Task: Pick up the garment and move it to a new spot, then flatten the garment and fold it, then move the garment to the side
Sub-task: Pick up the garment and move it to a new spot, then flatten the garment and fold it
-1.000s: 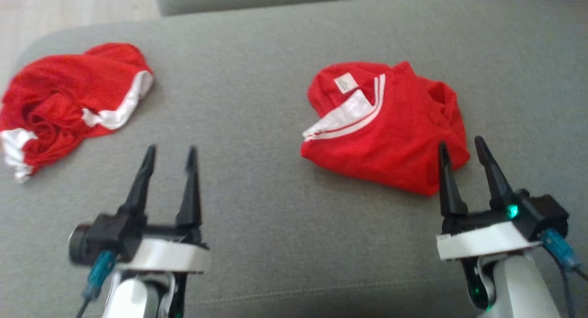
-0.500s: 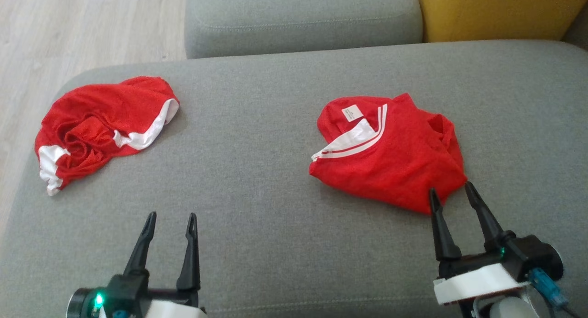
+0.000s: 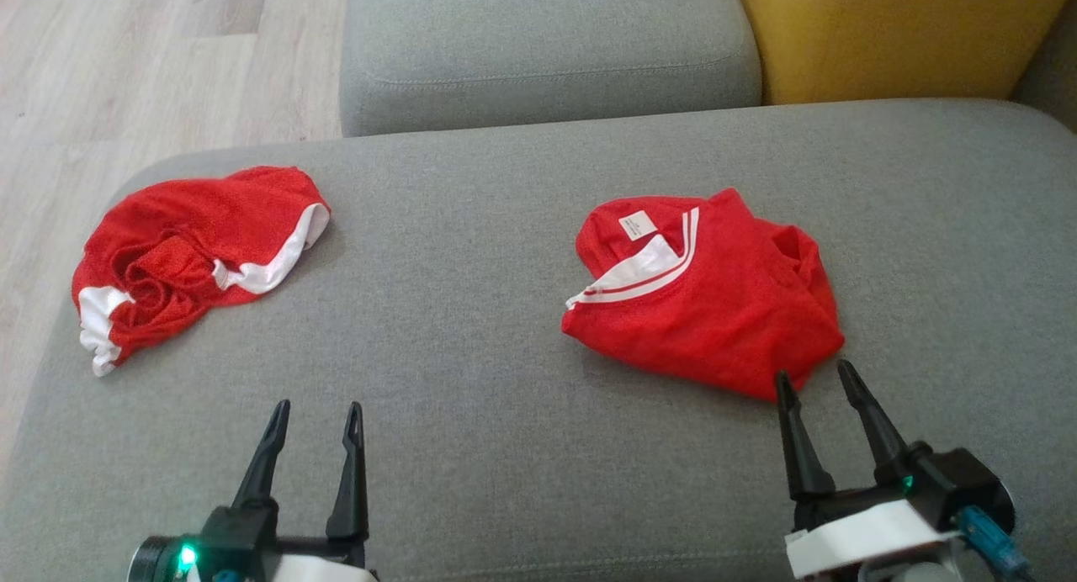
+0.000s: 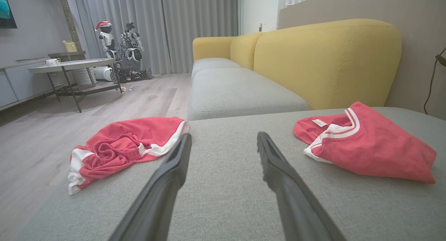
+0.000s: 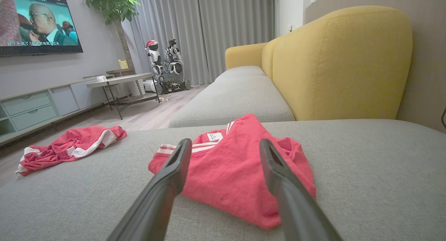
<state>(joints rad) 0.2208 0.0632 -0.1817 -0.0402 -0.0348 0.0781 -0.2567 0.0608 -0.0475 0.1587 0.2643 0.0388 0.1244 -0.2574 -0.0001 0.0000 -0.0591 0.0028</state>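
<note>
Head view: a grey sofa seat [image 3: 471, 330] carries two red garments. The red shorts [image 3: 185, 254], crumpled and trimmed in white, lie by the seat's left edge near its far left corner. The red shirt [image 3: 715, 313], folded over with a white striped collar and a label showing, lies right of the middle, well apart from the shorts. The left gripper [image 3: 318, 410] hangs over bare fabric by the near edge, its jaws spread and empty. The right gripper [image 3: 814, 373] is also spread and empty, its tips just beside the shirt's near corner; whether they touch it I cannot tell. A yellow backrest [image 3: 883, 35] rises past the far edge.

Left wrist view: the two dark fingers stand apart with only grey seat between them, shorts off to the left, shirt to the right.

Right wrist view: the parted fingers frame the shirt, which lies just beyond their tips; the shorts sit far off by the left edge.
</note>
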